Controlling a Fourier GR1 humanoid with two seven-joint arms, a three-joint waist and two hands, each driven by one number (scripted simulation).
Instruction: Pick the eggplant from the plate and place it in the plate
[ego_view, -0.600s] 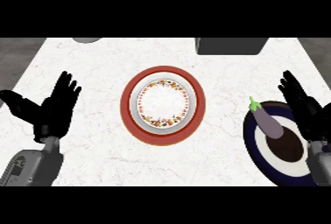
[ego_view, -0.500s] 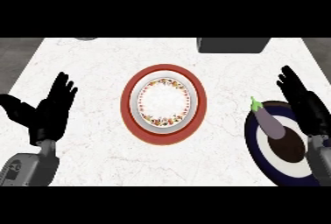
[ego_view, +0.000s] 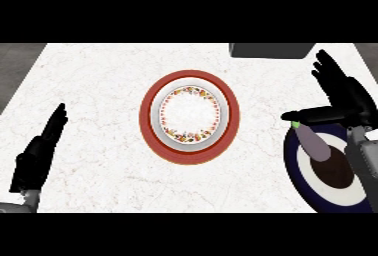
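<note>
A purple eggplant (ego_view: 316, 144) with a green stem lies on the dark blue plate (ego_view: 301, 172) at the right edge of the counter. My right hand (ego_view: 345, 97) hovers just above and behind it, fingers straight and open, thumb reaching left over the stem end. A red-rimmed plate (ego_view: 190, 117) with a white, flower-patterned middle sits in the centre of the counter, nothing on it. My left hand (ego_view: 38, 155) rests open at the lower left, seen edge-on with fingers pointing up.
A dark grey box (ego_view: 272, 50) stands at the back edge, right of centre. The white marble counter (ego_view: 103, 90) ends at the left in a grey strip.
My right hand has moved up and left, its thumb now over the eggplant's stem. The left hand has dropped lower and turned edge-on. The view has shifted slightly.
</note>
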